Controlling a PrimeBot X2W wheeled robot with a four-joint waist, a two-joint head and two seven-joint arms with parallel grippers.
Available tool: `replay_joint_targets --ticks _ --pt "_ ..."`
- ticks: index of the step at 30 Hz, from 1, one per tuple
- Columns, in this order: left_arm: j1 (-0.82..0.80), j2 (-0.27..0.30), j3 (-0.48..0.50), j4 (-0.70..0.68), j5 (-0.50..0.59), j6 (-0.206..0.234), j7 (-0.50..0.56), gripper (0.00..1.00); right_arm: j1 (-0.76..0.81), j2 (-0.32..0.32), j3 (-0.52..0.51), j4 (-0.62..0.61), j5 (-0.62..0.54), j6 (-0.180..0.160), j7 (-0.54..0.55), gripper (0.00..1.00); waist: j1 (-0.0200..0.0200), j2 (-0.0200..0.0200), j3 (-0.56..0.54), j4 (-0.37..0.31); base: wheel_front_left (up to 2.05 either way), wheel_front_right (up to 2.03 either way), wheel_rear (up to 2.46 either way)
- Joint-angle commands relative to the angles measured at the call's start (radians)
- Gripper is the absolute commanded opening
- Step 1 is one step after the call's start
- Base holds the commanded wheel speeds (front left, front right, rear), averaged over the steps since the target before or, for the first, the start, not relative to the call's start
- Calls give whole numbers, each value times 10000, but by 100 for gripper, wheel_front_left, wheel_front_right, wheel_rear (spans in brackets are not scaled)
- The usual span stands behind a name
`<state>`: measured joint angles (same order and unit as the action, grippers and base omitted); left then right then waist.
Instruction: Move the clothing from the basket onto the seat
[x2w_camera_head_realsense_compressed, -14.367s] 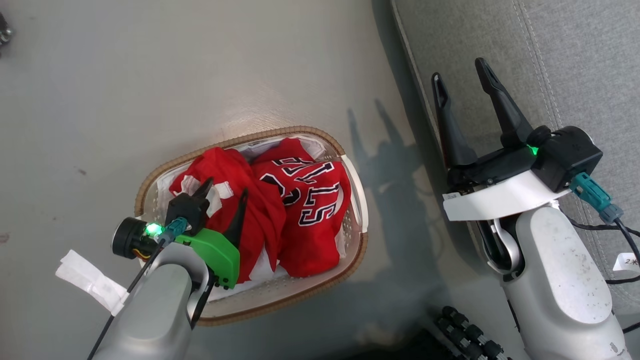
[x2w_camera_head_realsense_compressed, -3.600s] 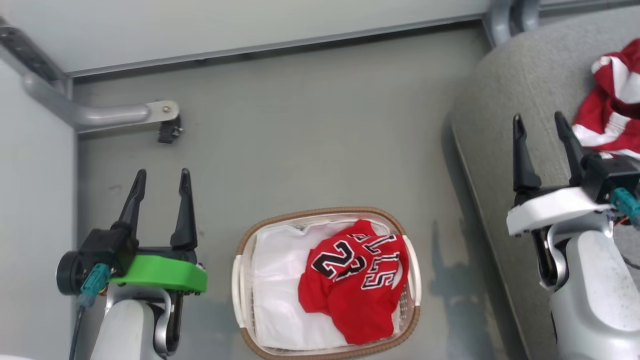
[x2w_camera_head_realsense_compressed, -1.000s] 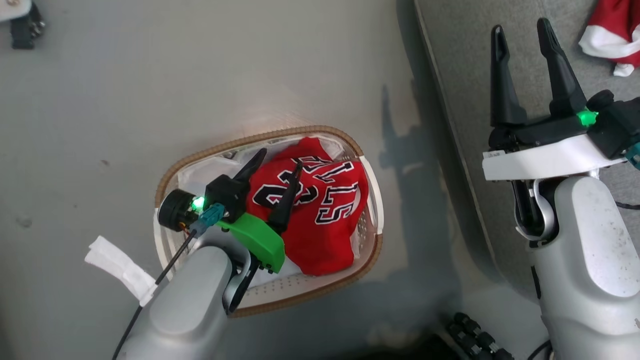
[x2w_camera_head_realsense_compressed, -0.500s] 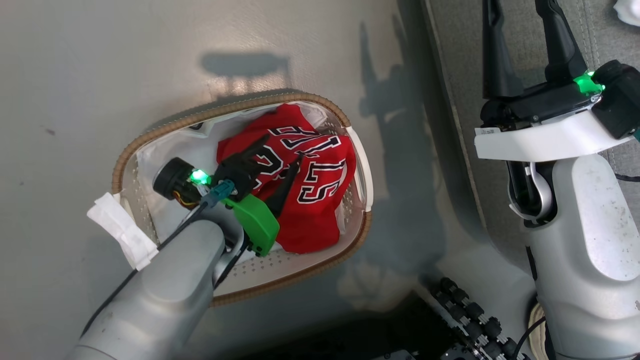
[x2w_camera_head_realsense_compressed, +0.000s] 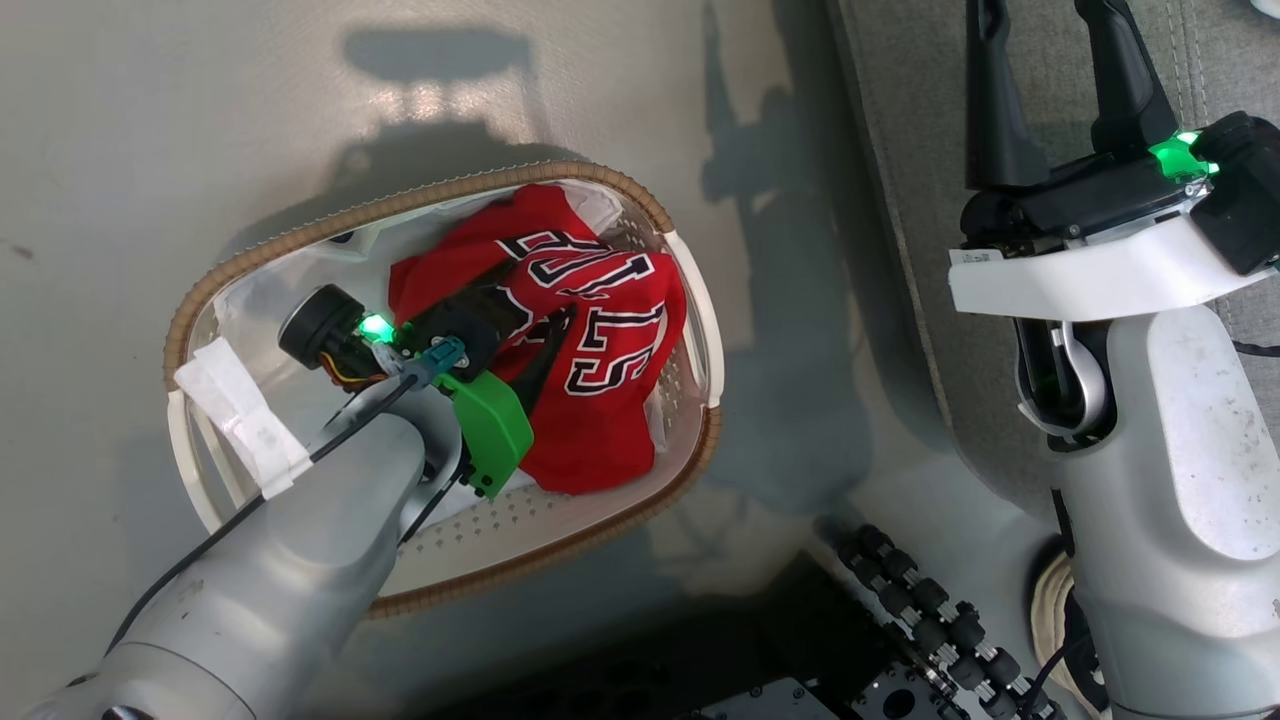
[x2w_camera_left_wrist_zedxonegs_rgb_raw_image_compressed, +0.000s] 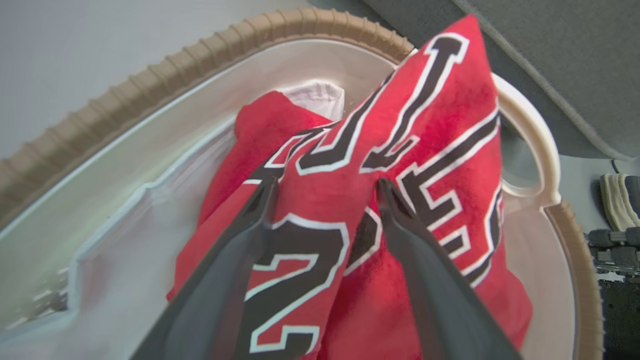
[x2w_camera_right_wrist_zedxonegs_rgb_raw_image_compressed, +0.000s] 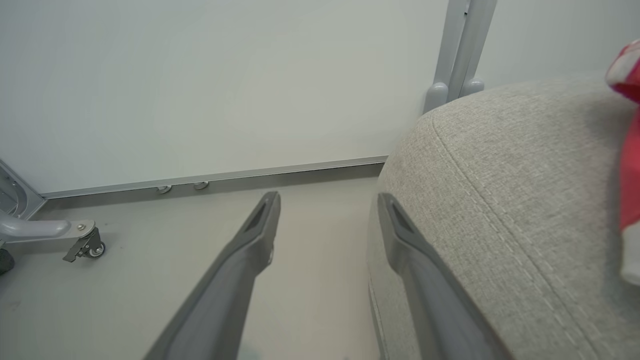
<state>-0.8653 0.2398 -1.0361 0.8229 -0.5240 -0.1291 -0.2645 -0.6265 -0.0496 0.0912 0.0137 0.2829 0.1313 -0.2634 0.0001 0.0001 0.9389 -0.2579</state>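
The left fingers (x2w_camera_left_wrist_zedxonegs_rgb_raw_image_compressed: 235, 270) stand spread inside the basket (x2w_camera_head_realsense_compressed: 700, 325), tips against the red jersey (x2w_camera_head_realsense_compressed: 610, 430) bunched in its right half over a white sheet (x2w_camera_left_wrist_zedxonegs_rgb_raw_image_compressed: 125, 280). Right of the basket, the right fingers (x2w_camera_head_realsense_compressed: 990, 120) hang spread, empty, at the seat (x2w_camera_head_realsense_compressed: 900, 100) edge.

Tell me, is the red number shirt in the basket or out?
In. The bunched red jersey lies inside the basket, with the left tool open right at it.

Head camera looks down on basket (x2w_camera_head_realsense_compressed: 420, 198) and seat (x2w_camera_head_realsense_compressed: 900, 100); left wrist's peers close into that basket; right wrist's, seemingly low, faces the far wall (x2w_camera_right_wrist_zedxonegs_rgb_raw_image_compressed: 225, 75) beside that seat.
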Motion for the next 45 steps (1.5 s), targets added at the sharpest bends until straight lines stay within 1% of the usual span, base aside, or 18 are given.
replay_joint_targets --ticks 1,4,5,6,7,8,9,14,21,24,27,30,34,45 --pt "-207 59 -97 84 -112 -30 5 100 -10 -26 10 -44 75 -10 -18 100 -1 -1 9 -5 0 0 0" --pt "-303 68 -382 206 -299 -30 5 100 -50 -26 60 -21 90 -10 -18 100 -1 -1 20 -26 0 0 0" --pt "-333 72 -513 271 -417 -30 5 98 -96 -26 65 -13 78 -10 -18 100 -1 -1 26 -31 0 0 0" --pt "-340 74 -610 363 -529 -30 5 88 -136 -28 58 -18 58 -10 -18 100 -1 -1 28 -33 0 0 0" --pt "-353 65 -746 500 -665 -30 5 57 -168 -26 49 -37 7 -10 -18 100 -1 -1 26 -32 0 0 0" --pt "-366 48 -877 629 -753 -30 5 42 -173 -24 44 -44 -27 -10 -17 100 -1 -1 22 -30 0 0 0" --pt "-425 5 -974 777 -847 -30 5 0 -175 -26 29 -43 -69 -10 -17 100 -1 -1 13 -19 0 0 0" --pt "-495 -148 -1483 1332 -1389 -30 5 0 -205 -26 -11 1 -136 -10 -18 100 -1 -1 -128 73 0 0 0" --pt "-67 -197 -1631 1546 -1953 -30 5 0 -120 -27 95 181 15 -10 -18 100 -1 -1 -757 250 0 0 0" --pt "266 -255 -1347 1448 -2065 -31 5 0 22 -27 116 312 51 -10 -18 100 -1 -1 -1171 379 0 0 0" --pt "747 -347 -814 1285 -2153 -31 3 0 243 -29 35 494 -18 -10 -18 100 -1 -1 -1690 587 0 0 0" --pt "1201 -428 -315 1084 -2031 -31 3 0 406 -29 -46 666 -126 -10 -18 100 -1 -1 -2107 787 0 0 0" --pt "2048 -531 592 723 -1787 -31 5 0 759 -34 -192 971 -126 -10 -18 100 -1 -1 -2830 1091 0 0 0" --pt "3845 -789 2260 -780 -377 -31 2 0 2012 -32 -505 1621 -406 -10 -17 100 -1 -1 -4676 1851 0 0 0"
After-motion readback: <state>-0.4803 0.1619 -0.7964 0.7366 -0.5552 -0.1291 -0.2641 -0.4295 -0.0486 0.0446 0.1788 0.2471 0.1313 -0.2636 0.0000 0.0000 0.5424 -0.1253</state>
